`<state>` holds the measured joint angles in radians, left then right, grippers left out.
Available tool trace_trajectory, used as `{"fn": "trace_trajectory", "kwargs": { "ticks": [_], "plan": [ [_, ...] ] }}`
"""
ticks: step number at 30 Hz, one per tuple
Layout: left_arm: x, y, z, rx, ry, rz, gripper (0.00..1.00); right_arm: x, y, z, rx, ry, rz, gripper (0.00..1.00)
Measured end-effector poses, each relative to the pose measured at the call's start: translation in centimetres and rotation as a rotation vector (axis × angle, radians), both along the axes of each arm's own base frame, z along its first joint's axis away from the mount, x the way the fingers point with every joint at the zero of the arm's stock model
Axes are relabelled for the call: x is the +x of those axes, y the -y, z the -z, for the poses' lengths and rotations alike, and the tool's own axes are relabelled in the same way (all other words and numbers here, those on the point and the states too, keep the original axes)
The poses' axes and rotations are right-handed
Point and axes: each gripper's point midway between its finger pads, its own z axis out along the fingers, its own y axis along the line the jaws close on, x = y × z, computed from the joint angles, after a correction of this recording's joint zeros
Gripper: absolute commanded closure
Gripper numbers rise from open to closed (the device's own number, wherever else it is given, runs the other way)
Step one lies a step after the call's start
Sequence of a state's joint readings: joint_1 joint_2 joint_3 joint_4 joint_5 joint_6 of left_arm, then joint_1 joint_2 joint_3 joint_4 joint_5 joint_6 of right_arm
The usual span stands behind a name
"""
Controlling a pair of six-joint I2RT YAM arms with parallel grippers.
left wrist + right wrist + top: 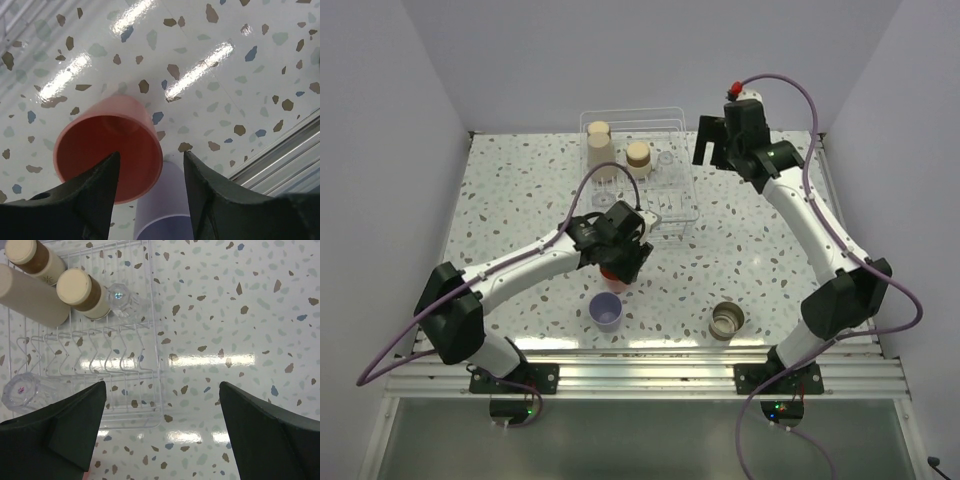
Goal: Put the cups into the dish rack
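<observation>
Left wrist view: the left gripper [150, 154] is parted astride the rim of the coral-red cup [107, 145], one finger over its mouth and one outside, not pinching it. The cup rests on the table [240, 65], just beside the lavender cup [167, 210]. The right gripper [162, 385] hangs wide open, holding nothing, above the dish rack's [150, 340] edge.

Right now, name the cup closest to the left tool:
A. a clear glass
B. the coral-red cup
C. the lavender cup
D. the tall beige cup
B: in the left wrist view the coral-red cup sits right at the tips of the left tool, whose fingers are spread apart, and the lavender cup lies just beyond it.
</observation>
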<state>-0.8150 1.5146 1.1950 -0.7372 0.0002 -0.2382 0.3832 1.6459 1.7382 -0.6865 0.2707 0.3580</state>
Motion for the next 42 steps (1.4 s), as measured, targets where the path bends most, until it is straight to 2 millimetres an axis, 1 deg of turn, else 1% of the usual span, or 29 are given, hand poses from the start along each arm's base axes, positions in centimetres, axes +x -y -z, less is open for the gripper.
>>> {"fn": "trace_trajectory", "kwargs": {
  "ticks": [2,3,4,5,7,8,10,13,15,16,18,21,23,25,27,28,30,31,32,34,37,40,42],
  "plan": [
    [-0.4,-0.1,0.7,0.008,-0.010,-0.005,0.52,-0.4,0.3,-0.2,0.002,0.002,0.002,0.02],
    [-0.6,-0.1,1.1,0.012,-0.014,-0.005,0.62,-0.6,0.4,-0.3,0.005,0.006,0.002,0.02],
    [-0.9,-0.2,1.5,0.015,-0.023,-0.011,0.68,-0.9,0.6,-0.3,0.005,0.004,0.002,0.02],
    [-1.0,-0.2,1.8,0.018,-0.029,-0.017,0.79,-1.1,0.6,-0.4,0.009,0.006,0.000,0.02],
    [-1.0,-0.1,2.3,0.023,-0.039,-0.025,0.87,-1.5,0.6,-0.5,0.019,0.005,-0.006,0.02],
    [-0.9,0.0,2.4,0.022,-0.038,-0.025,0.94,-1.7,0.6,-0.6,0.025,0.006,-0.009,0.02],
    [-0.7,0.3,2.5,0.019,-0.035,-0.031,1.00,-2.0,0.6,-0.6,0.029,0.004,-0.011,0.02],
    [-0.4,0.7,2.1,0.011,-0.028,-0.034,1.00,-2.2,0.6,-0.5,0.033,0.001,-0.015,0.02],
    [0.0,1.1,1.2,0.001,-0.019,-0.032,1.00,-2.4,0.6,-0.8,0.039,0.004,-0.017,0.02],
    [0.2,1.4,0.6,-0.009,-0.010,-0.033,1.00,-2.5,0.6,-0.9,0.043,0.007,-0.019,0.02],
    [1.2,2.4,-1.9,-0.045,0.023,-0.032,1.00,-2.9,0.6,-1.6,0.054,0.018,-0.025,0.02],
    [3.6,4.4,-7.5,-0.165,0.112,-0.038,1.00,-3.6,0.4,-3.3,0.079,0.048,-0.044,0.02],
    [5.4,5.2,-11.5,-0.282,0.166,-0.046,1.00,-3.8,0.2,-4.6,0.104,0.062,-0.062,0.02],
    [7.5,4.3,-14.5,-0.400,0.211,-0.071,1.00,-3.8,-0.4,-6.3,0.167,0.082,-0.103,0.02],
    [9.6,2.3,-16.8,-0.504,0.247,-0.117,1.00,-3.9,-0.8,-7.6,0.265,0.091,-0.142,0.02],
    [10.7,1.1,-17.8,-0.563,0.266,-0.140,1.00,-4.0,-1.0,-8.1,0.319,0.091,-0.167,0.02],
    [12.1,-0.5,-19.5,-0.680,0.295,-0.171,1.00,-4.0,-2.0,-9.0,0.441,0.093,-0.212,0.02],
    [12.5,-0.9,-20.2,-0.741,0.302,-0.172,1.00,-4.1,-2.8,-9.2,0.503,0.086,-0.246,0.02],
    [12.7,-1.0,-21.0,-0.819,0.307,-0.163,1.00,-4.2,-3.8,-9.4,0.564,0.077,-0.281,0.02],
    [12.7,-0.6,-22.0,-0.934,0.298,-0.138,1.00,-4.8,-5.8,-9.4,0.681,0.043,-0.351,0.02],
    [12.2,0.0,-23.3,-1.114,0.261,-0.096,1.00,-5.6,-8.2,-8.4,0.833,-0.029,-0.415,0.02],
    [11.8,0.2,-25.1,-1.259,0.241,-0.049,1.00,-6.0,-9.3,-7.4,0.938,-0.098,-0.430,0.02],
    [11.7,0.3,-26.2,-1.328,0.239,-0.018,1.00,-6.1,-9.6,-7.5,0.979,-0.116,-0.436,0.02]
  ]
}}
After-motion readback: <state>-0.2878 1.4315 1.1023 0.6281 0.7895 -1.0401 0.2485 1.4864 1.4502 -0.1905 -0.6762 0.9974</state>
